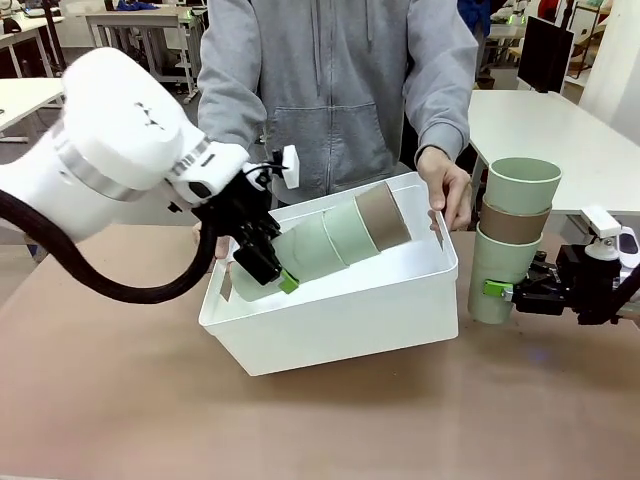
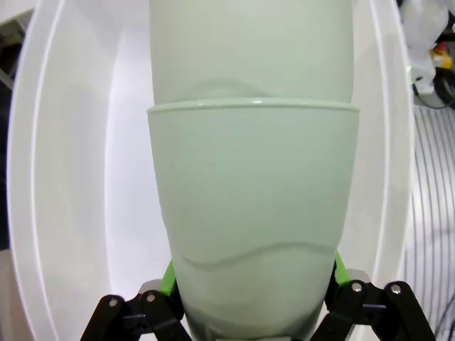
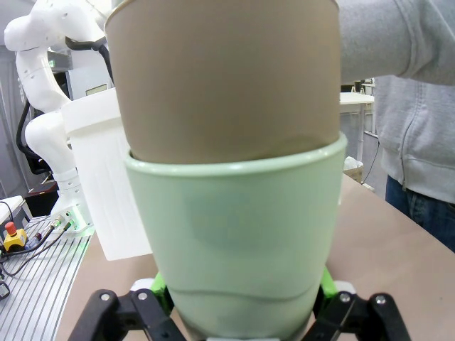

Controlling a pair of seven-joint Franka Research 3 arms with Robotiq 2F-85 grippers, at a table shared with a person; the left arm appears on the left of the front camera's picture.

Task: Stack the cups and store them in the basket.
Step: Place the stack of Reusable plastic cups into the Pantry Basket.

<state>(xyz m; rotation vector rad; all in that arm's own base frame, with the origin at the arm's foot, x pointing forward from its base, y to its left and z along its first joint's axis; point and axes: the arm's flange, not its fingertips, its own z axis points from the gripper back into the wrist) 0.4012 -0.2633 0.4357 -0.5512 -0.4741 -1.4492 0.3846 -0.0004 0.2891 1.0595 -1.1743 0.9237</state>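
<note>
The base of the lying stack (image 1: pixel 335 238) was hidden inside the left gripper (image 1: pixel 263 263), its far end cut off in the left wrist view. The right wrist view likewise cropped the top of the upright stack (image 3: pixel 234 234).

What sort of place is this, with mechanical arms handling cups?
Probably a robotics lab: the left pincer and right pincer each grip stacked cups, work tables stand behind, and a red emergency button sits by cables.
</note>
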